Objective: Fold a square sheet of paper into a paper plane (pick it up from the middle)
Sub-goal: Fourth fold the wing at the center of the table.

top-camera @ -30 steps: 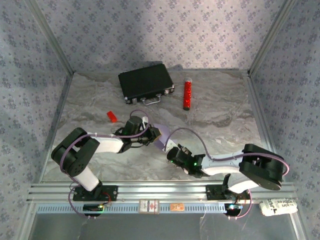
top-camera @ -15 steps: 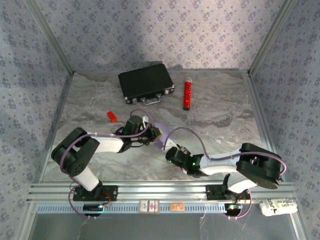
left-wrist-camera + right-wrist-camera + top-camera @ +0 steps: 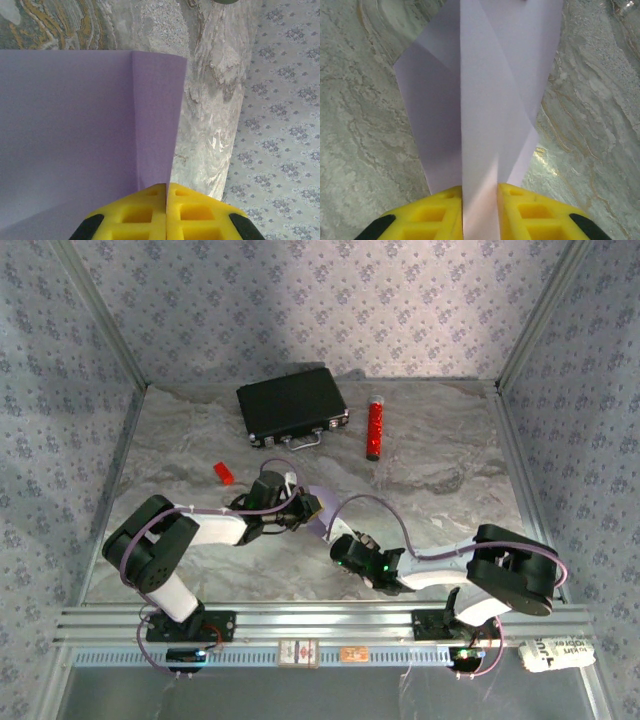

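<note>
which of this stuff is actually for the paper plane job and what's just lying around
For the job: paper, between the fingers of the left gripper and the right gripper.

Lying about: black case, red cylinder, red block.

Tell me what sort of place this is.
Most likely a robot test cell rather than a home. The left arm and right arm are bolted to an aluminium rail. A marble-look table is closed in by patterned fabric walls.
</note>
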